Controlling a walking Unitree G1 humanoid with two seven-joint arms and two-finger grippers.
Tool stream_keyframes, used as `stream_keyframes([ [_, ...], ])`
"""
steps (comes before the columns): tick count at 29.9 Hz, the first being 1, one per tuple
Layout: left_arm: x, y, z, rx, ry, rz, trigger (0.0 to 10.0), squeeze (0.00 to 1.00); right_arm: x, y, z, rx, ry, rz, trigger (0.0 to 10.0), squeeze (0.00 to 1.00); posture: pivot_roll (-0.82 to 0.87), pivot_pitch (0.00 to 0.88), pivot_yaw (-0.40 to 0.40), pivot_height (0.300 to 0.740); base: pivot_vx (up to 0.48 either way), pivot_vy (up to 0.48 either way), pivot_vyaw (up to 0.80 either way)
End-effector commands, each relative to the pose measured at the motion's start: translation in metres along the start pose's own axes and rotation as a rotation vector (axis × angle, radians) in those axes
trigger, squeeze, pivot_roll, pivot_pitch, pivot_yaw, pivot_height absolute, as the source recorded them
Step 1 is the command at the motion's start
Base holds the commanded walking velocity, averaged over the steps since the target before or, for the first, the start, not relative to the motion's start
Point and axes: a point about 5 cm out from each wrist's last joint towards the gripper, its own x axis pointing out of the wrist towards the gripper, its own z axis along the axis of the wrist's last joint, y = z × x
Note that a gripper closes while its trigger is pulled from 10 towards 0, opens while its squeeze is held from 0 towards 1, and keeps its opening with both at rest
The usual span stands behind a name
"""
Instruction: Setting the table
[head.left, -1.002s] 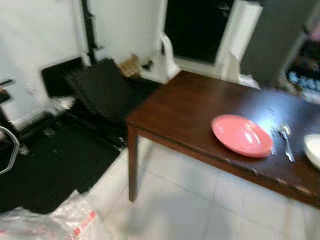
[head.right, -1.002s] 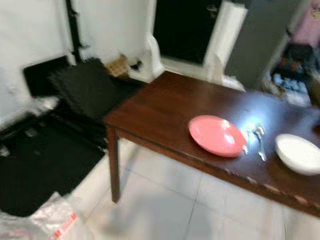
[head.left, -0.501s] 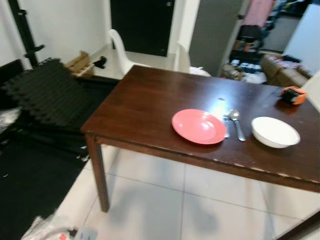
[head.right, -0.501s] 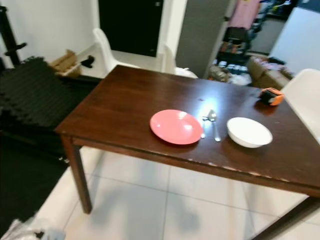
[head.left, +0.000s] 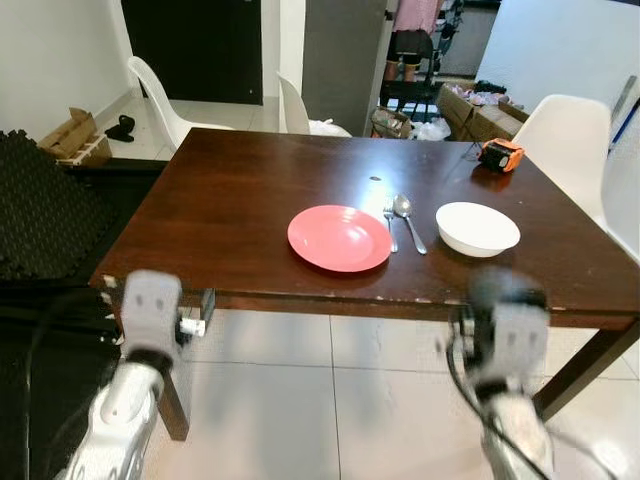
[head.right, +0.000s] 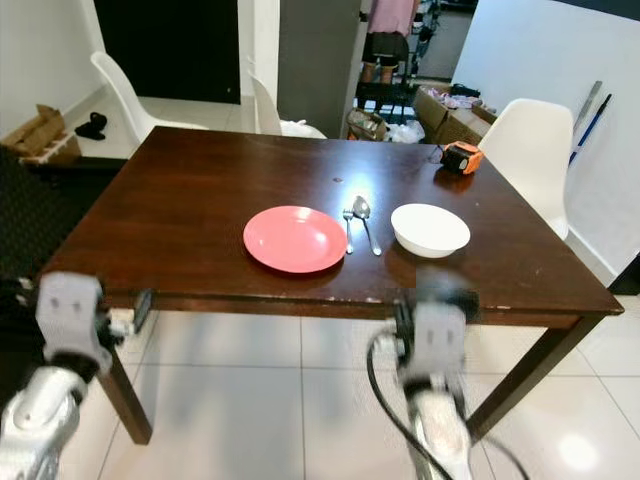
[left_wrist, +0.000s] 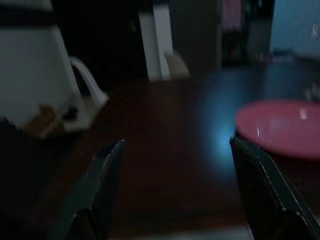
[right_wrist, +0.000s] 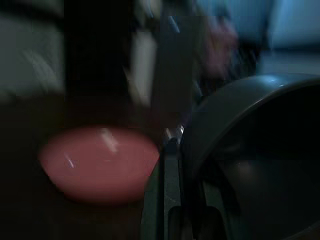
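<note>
Left eye view now faces the tabletop squarely, where half a second ago it sat off at an angle, so the camera has swung round. Pink plate, fork, spoon and white bowl lie in a row near the front edge. The left tool is spread wide and empty; the right tool is too blurred to judge. Reaching looks possible next.

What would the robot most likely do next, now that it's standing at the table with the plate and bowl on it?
Probably step a little closer. Both grippers are raised above table height, and the pink plate, the fork and spoon and the white bowl lie further in. The left gripper is open, holding nothing.
</note>
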Motion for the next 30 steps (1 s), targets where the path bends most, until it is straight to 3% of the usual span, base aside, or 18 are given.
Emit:
stream_keyframes([
  [1,0.0,-0.003,0.003,-0.009,-0.01,0.005,10.0,0.0,0.001,-0.002,0.005,-0.001,-0.013,-0.003,10.0,0.0,0.04,0.16,0.042,0.74,0.48,0.0,0.0],
  [2,0.004,-0.009,0.01,-0.004,-0.042,-0.004,10.0,0.0,0.008,0.001,0.016,0.004,-0.056,0.011,10.0,0.0,0.04,0.158,0.039,0.74,0.48,0.0,0.0],
  [4,0.004,-0.009,0.01,-0.004,-0.042,-0.004,10.0,0.0,0.008,0.001,0.016,0.004,-0.056,0.011,10.0,0.0,0.04,0.158,0.039,0.74,0.48,0.0,0.0],
  [6,0.008,-0.023,0.024,-0.021,-0.075,-0.038,10.0,0.0,0.014,0.003,0.03,0.016,-0.093,0.02,10.0,0.0,0.03,0.155,0.04,0.74,0.48,0.0,0.0],
  [8,0.008,-0.023,0.024,-0.021,-0.075,-0.038,10.0,0.0,0.014,0.003,0.03,0.016,-0.093,0.02,10.0,0.0,0.03,0.155,0.04,0.74,0.48,0.0,0.0],
  [12,0.005,-0.039,0.032,-0.06,-0.048,-0.088,10.0,0.0,0.009,-0.001,0.03,0.002,-0.039,0.009,10.0,0.0,0.03,0.154,0.043,0.74,0.48,0.0,0.0],
  [30,0.001,-0.048,0.035,-0.073,-0.014,-0.113,10.0,0.0,0.002,-0.002,0.023,-0.009,0.046,0.015,10.0,0.0,0.03,0.146,0.043,0.74,0.475,0.0,0.0],
])
